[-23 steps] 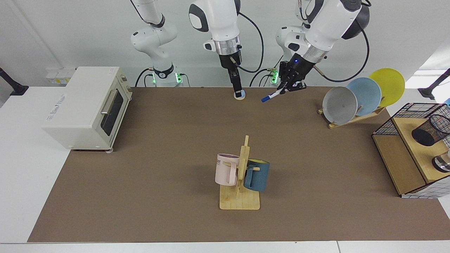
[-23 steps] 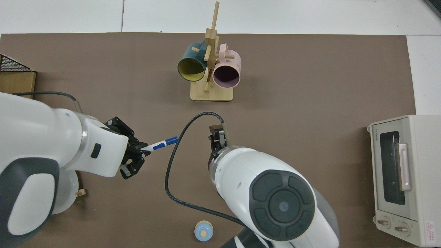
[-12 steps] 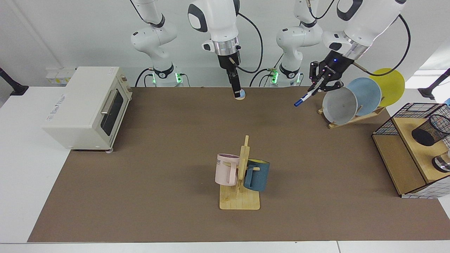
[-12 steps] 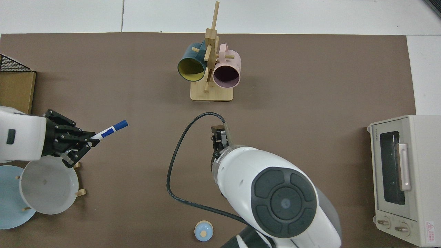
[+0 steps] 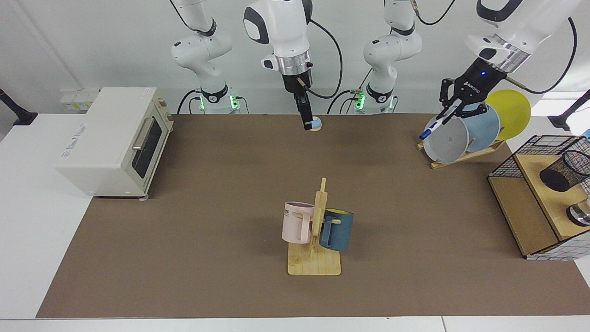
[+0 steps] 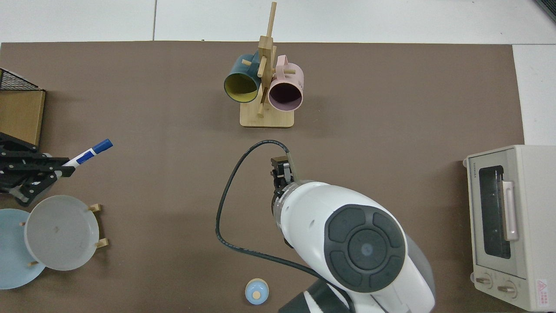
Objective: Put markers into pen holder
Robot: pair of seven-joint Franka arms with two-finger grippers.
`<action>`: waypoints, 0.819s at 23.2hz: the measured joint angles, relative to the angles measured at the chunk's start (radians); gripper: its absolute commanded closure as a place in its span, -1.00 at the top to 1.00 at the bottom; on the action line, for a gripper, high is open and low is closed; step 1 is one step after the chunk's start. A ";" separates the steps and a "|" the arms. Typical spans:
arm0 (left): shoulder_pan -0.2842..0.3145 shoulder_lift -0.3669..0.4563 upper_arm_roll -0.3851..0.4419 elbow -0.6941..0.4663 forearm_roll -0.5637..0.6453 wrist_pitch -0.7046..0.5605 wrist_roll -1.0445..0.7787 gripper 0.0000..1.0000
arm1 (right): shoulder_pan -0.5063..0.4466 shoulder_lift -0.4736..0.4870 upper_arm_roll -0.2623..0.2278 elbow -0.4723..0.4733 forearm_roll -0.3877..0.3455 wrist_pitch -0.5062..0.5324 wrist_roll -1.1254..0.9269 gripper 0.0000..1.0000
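Observation:
My left gripper (image 5: pixel 451 110) hangs above the plate rack at the far right of the mat, shut on the white barrel of the marker (image 5: pixel 434 126). The marker slants down with its blue cap toward the mat's middle. In the top view the marker (image 6: pixel 87 154) sticks out of the left gripper (image 6: pixel 64 168) at the left edge. The black mesh pen holder (image 5: pixel 563 171) leans on a wooden shelf at the facing view's right edge, well apart from the marker. My right gripper (image 5: pixel 307 121) waits open and empty, pointing down over the back middle of the mat, seen from above as right gripper (image 6: pixel 281 168).
A plate rack (image 5: pixel 465 156) holds grey, blue and yellow plates under the left gripper. A mug tree (image 5: pixel 315 240) with pink and blue mugs stands mid-mat. A toaster oven (image 5: pixel 115 138) sits left. A small light-blue knob (image 5: pixel 315 124) lies behind the right gripper. A silver container (image 5: pixel 580 215) stands beside the pen holder.
The left arm has carried the marker from the back middle of the mat to above the plate rack, closer to the pen holder. The right arm has barely shifted.

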 measured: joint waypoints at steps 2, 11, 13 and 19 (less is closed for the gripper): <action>0.008 0.000 0.000 0.010 0.000 -0.016 0.004 -1.00 | 0.000 -0.003 0.000 -0.004 0.000 0.000 -0.001 0.99; 0.017 0.000 -0.001 0.059 0.009 -0.051 0.009 -1.00 | 0.000 -0.008 0.000 -0.011 0.000 0.000 -0.001 0.99; 0.018 0.000 -0.001 0.062 0.017 -0.052 0.009 -1.00 | 0.000 -0.008 0.000 -0.011 0.000 0.000 -0.001 0.99; 0.018 0.000 -0.016 0.074 0.141 -0.065 0.013 -1.00 | -0.003 -0.008 0.000 -0.012 0.000 0.000 -0.001 0.99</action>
